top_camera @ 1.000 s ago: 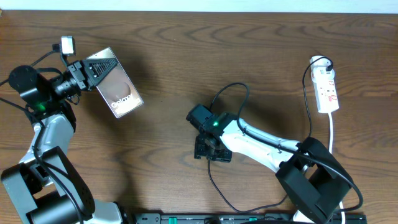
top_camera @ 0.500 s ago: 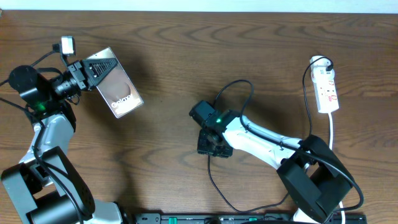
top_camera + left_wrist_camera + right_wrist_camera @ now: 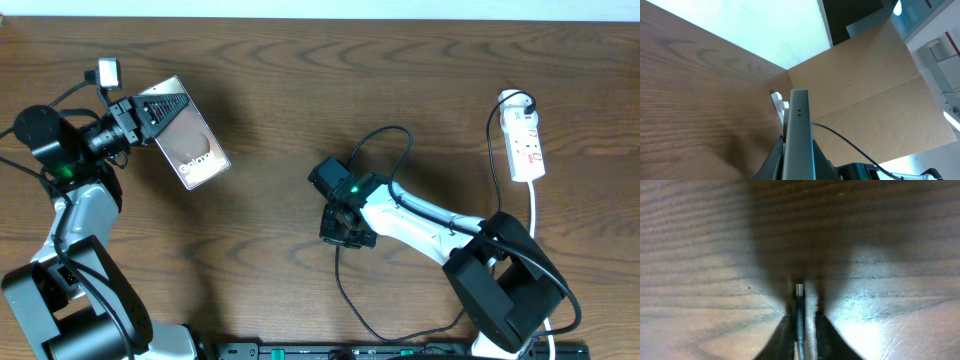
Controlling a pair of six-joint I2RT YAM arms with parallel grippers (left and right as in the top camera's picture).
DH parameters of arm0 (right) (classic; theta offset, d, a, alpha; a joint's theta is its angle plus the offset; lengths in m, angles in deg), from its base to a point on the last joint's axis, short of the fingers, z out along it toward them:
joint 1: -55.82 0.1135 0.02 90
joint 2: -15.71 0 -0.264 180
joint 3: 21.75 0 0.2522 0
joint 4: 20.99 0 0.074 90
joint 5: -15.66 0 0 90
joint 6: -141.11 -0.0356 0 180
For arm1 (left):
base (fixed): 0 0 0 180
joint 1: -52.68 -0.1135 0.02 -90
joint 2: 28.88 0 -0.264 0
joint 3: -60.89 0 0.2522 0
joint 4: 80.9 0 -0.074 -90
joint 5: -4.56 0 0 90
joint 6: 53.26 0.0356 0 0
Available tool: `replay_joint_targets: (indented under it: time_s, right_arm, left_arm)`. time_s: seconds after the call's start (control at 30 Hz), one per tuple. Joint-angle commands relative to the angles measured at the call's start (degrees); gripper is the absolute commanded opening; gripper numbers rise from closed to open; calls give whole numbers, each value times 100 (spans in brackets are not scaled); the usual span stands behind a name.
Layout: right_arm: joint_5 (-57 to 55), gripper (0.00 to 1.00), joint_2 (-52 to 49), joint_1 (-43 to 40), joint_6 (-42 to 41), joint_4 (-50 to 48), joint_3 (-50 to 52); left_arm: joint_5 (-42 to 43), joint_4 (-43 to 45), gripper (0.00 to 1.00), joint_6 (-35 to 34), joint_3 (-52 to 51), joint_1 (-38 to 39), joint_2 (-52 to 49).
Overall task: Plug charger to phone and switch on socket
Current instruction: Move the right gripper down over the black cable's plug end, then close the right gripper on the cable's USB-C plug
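The bronze-brown phone point(image 3: 188, 135) is held off the table at the far left, tilted, with my left gripper point(image 3: 137, 118) shut on its end. In the left wrist view the phone point(image 3: 799, 120) stands edge-on between the fingers of the left gripper point(image 3: 797, 161). Mid-table, my right gripper point(image 3: 344, 226) points down at the thin black charger point(image 3: 388, 136) cable. The right wrist view shows the right gripper point(image 3: 803, 316) closing on the charger point(image 3: 799, 291) just behind its small plug tip, low over the wood. The white socket point(image 3: 526, 143) lies at the far right.
The socket's white cord point(image 3: 533, 212) runs toward the front edge beside the right arm's base point(image 3: 505, 295). The charger cable runs from the right gripper toward the front, then curves right and back to the white socket. A cardboard wall point(image 3: 865, 85) stands beyond the table.
My right gripper has drifted slightly toward the far side of the table and its jaws are closing from wide apart onto the charger cable. The left arm and the phone have not moved.
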Motion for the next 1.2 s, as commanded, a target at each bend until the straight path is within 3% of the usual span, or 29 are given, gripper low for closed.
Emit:
replay_joint_targets:
  time_s: [0.0, 0.2, 0.3, 0.67, 0.8, 1.03, 1.17]
  right_arm:
    - [-4, 8, -140, -20, -42, -2, 26]
    - [-2, 10, -140, -11, -39, 2, 26]
    - [-2, 1, -140, -9, -39, 7, 26]
    - [90, 1, -138, -31, 153, -50, -28]
    - [809, 1, -138, -133, 857, -341, -201]
    - [4758, 1, -138, -282, 3939, -2162, -262]
    - [5587, 1, -138, -264, 4673, -2507, -262]
  left_arm:
    - [33, 50, 7, 101, -2, 9, 22]
    - [33, 50, 7, 101, -2, 9, 22]
    - [33, 50, 8, 101, -2, 9, 22]
    - [35, 50, 7, 101, -2, 9, 22]
    - [35, 50, 8, 98, -2, 9, 22]
    - [35, 50, 7, 101, -2, 9, 22]
    - [37, 48, 7, 98, -2, 9, 22]
